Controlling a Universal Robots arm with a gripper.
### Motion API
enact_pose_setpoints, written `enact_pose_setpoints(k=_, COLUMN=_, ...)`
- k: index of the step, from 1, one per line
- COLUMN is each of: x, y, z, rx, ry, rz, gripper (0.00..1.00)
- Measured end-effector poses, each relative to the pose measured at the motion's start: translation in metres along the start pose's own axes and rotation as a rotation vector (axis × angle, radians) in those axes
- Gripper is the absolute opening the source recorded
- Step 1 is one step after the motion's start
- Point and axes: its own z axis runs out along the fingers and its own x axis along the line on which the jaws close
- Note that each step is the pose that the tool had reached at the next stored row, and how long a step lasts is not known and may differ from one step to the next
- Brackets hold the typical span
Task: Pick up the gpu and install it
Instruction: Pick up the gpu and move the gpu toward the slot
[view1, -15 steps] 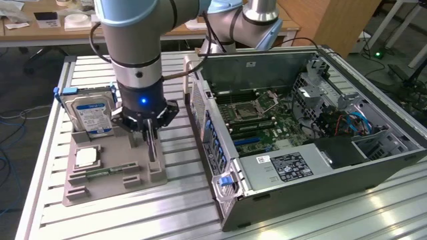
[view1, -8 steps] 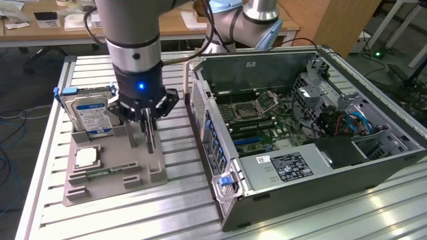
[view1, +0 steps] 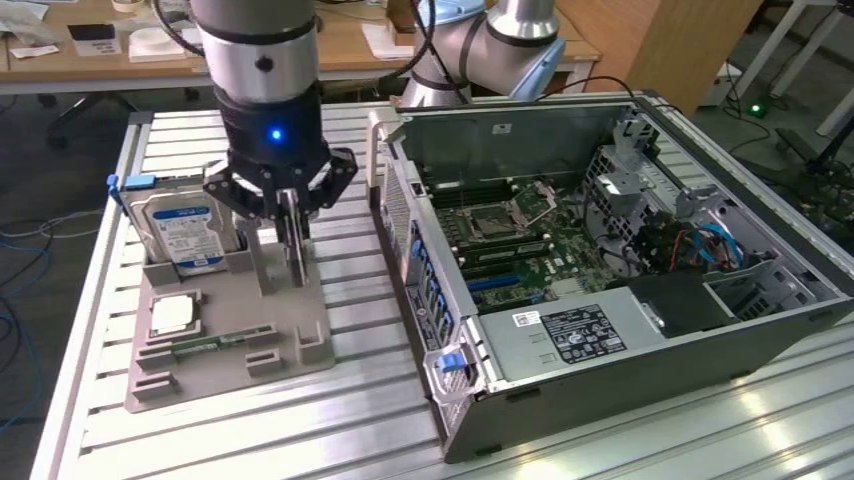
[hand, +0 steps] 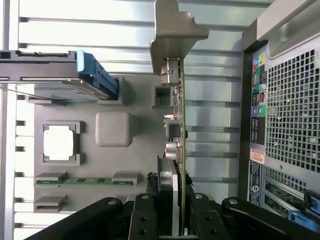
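Note:
The gpu (hand: 179, 120) stands on edge over the grey parts holder (hand: 115, 165), its green board and components seen edge-on and its silver end bracket (hand: 176, 27) at the far end. My gripper (hand: 172, 220) is shut on the card's near end, one black finger on each face. In the exterior view the gripper (view1: 294, 240) hangs straight down over the holder (view1: 267, 320) with the thin card (view1: 296, 265) between its fingers. The card is to the exterior view's left of the open computer case (view1: 601, 270). Whether the card's lower edge still rests in the holder I cannot tell.
In the holder are a hard drive with a blue-white label (view1: 187, 235), a square processor (view1: 174, 315) and a narrow green memory stick (view1: 214, 343). The case lies on its side with the motherboard (view1: 534, 250) exposed. Its perforated rear panel (hand: 292, 115) faces the holder.

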Motion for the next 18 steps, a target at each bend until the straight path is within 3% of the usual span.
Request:
enact_pose_setpoints(k=14, x=0.0, y=0.0044, z=-0.0627, rx=0.0001, ry=0.0086, rz=0.001, gripper=0.28)
enact_pose_setpoints(k=15, x=0.0, y=0.0046, z=-0.0648, rx=0.0042, ry=0.0097, rz=0.001, gripper=0.28)
enact_pose_setpoints(k=18, x=0.0, y=0.0047, z=-0.0671, rx=0.0419, ry=0.0119, rz=0.001, gripper=0.28)
